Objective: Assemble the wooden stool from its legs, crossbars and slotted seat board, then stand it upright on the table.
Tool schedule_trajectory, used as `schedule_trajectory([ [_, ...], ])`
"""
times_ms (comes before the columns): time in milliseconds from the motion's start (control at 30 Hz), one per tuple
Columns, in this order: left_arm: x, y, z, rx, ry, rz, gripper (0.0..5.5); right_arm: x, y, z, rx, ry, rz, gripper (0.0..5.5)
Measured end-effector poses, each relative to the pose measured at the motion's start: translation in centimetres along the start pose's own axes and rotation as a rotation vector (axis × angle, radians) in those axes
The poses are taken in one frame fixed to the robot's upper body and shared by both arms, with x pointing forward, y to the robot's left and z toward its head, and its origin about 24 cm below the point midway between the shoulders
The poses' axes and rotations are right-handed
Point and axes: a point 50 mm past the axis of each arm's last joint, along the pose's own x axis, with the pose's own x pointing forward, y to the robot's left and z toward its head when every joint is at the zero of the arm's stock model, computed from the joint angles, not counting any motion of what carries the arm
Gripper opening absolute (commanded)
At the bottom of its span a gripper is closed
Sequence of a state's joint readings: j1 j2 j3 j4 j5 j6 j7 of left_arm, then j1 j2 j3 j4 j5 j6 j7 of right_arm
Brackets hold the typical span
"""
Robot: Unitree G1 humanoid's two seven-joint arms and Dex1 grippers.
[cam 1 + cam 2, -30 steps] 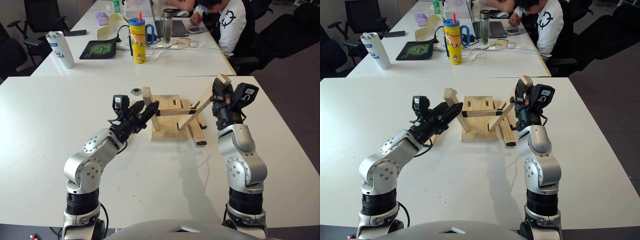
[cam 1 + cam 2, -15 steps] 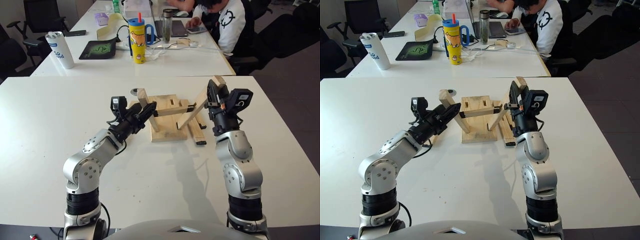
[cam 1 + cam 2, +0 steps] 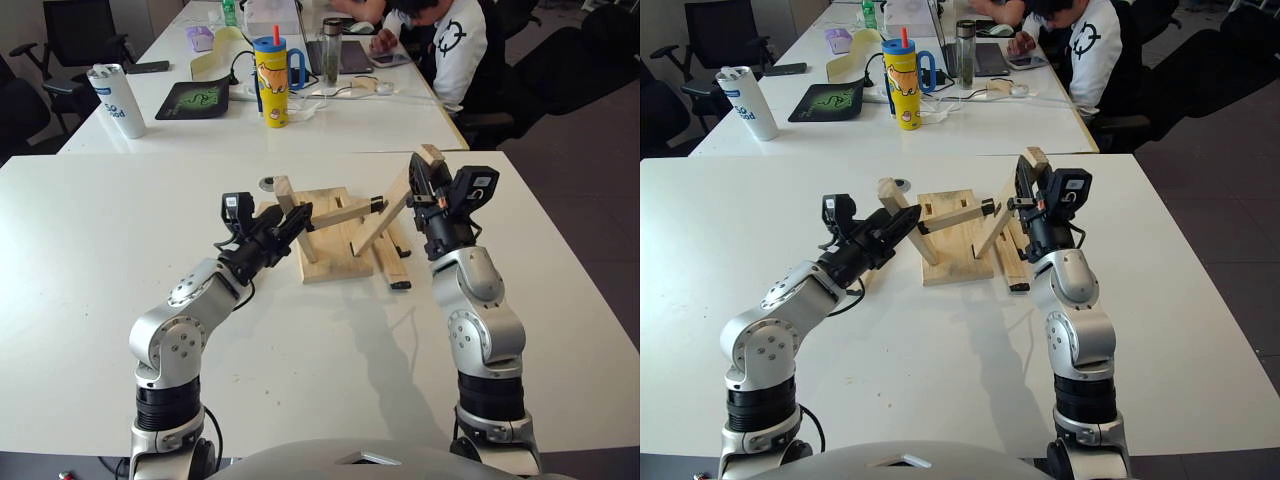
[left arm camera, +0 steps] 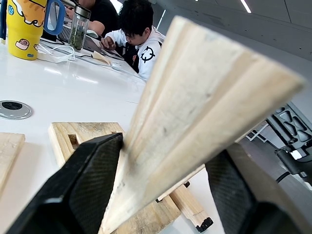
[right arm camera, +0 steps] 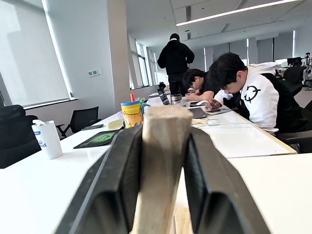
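The slotted seat board [image 3: 338,250] lies flat at the table's middle. My left gripper [image 3: 297,217] is shut on a wooden leg [image 3: 291,212] standing tilted at the board's left edge; in the left wrist view this leg [image 4: 195,97] sits between the black fingers [image 4: 92,180]. A crossbar [image 3: 345,213] runs from that leg up to the right, its dark end raised. My right gripper [image 3: 421,182] is shut on the upper part of a second leg [image 3: 392,208] that slants down onto the board; the right wrist view has this leg [image 5: 163,161] clamped between its pads [image 5: 117,185].
Loose wooden bars [image 3: 396,264] lie on the table at the board's right side. A round cable grommet [image 3: 267,184] sits just behind the left leg. The far table holds a yellow cup [image 3: 273,80], a white tumbler [image 3: 118,100] and a laptop.
The right gripper has shifted a little left with its leg. The crossbar's right end has risen, so it now slopes up instead of lying level. The left gripper barely moved.
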State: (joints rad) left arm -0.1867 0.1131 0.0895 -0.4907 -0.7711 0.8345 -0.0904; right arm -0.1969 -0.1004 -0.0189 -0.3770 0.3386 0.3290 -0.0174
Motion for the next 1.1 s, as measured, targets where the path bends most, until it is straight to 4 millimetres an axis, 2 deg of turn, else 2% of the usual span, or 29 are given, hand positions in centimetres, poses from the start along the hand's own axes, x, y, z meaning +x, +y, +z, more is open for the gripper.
schedule_trajectory([
  [433,0.2,-0.2,0.1,0.02,0.004,0.054,2.88,-1.2,0.5,-0.2,-0.03,-0.022,0.04,1.06],
  [733,0.2,-0.3,0.2,0.029,0.001,0.055,2.88,0.1,1.0,0.1,0.023,0.06,0.066,1.04],
  [1100,0.0,-0.1,0.1,0.033,0.01,0.085,2.88,0.1,1.0,0.1,0.036,0.071,0.054,1.04],
])
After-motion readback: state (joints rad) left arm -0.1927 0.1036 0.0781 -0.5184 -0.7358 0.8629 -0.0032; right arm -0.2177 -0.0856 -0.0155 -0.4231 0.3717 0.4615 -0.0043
